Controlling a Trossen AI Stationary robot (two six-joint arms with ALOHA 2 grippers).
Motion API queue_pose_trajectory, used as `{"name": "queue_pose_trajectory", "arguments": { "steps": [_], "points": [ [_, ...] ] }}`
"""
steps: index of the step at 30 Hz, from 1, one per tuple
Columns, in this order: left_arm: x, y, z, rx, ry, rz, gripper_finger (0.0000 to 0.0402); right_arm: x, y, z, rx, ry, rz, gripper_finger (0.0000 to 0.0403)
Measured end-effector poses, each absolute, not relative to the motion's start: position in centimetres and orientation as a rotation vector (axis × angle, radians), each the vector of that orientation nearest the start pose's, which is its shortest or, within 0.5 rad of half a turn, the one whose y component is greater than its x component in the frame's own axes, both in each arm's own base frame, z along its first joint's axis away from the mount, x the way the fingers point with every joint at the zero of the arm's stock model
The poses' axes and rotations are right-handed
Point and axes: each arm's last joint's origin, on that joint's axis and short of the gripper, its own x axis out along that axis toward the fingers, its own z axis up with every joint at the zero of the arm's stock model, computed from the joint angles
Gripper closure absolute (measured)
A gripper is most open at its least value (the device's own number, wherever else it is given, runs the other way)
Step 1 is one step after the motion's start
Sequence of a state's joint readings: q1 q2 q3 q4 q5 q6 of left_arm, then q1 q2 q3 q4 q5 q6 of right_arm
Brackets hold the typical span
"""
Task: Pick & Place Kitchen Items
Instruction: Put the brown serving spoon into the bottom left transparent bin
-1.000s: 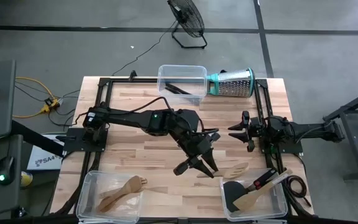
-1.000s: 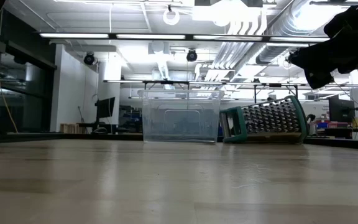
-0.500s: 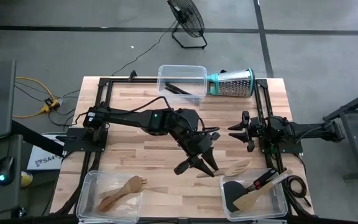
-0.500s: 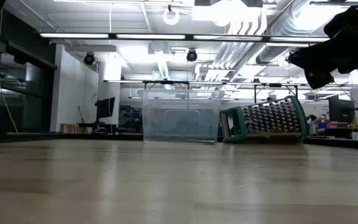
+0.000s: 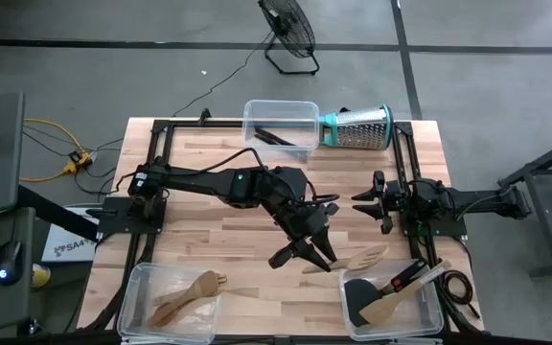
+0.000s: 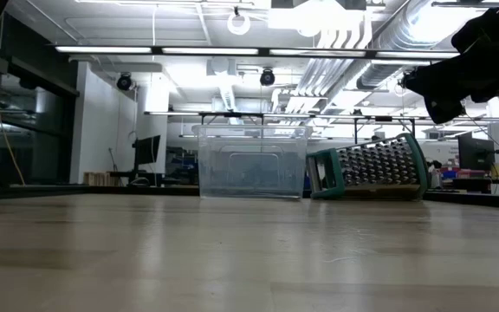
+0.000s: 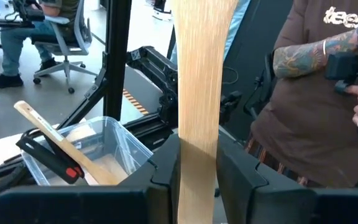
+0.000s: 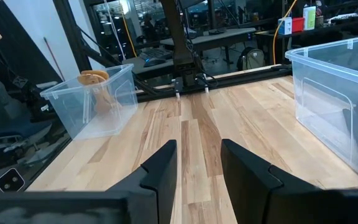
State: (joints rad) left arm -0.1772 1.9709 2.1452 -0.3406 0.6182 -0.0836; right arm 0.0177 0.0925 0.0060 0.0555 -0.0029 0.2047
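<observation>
One wooden spatula (image 7: 199, 93) clamped in left gripper (image 7: 199, 168), right gripper (image 8: 197, 163) parted

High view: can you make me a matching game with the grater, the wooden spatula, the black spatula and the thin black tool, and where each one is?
Things:
1. grater
2. wooden spatula
3. black spatula
4. thin black tool

Places:
A. inside the far bin
B. held by the left hand
C. lying on its side at the table's far edge, beside a bin
D. inside the near right bin

Pairs: 1-C, 2-B, 3-D, 4-A
</observation>
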Motion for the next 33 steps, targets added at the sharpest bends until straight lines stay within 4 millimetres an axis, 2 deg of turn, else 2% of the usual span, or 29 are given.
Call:
{"name": "queue_pose_trajectory", "arguments": {
  "steps": [3,14,23,33],
  "points": [
    [43.4,-9.5,43.1,-0.139,0.229,-0.751,0.0329,10.3,0.2,16.4,0.204,0.033,0.017,0.0286],
    [42.6,-10.8,41.6,-0.153,0.417,-0.397,0.0329,10.3,0.2,16.4,0.205,0.033,0.017,0.0286],
    [38.9,-12.8,41.8,-0.152,0.602,-0.162,0.0329,10.3,0.2,16.4,0.204,0.033,0.017,0.0286],
    [32.6,-15.5,43.3,-0.197,0.741,-0.036,0.0329,10.3,0.2,16.4,0.205,0.033,0.017,0.0286]
  ]
}}
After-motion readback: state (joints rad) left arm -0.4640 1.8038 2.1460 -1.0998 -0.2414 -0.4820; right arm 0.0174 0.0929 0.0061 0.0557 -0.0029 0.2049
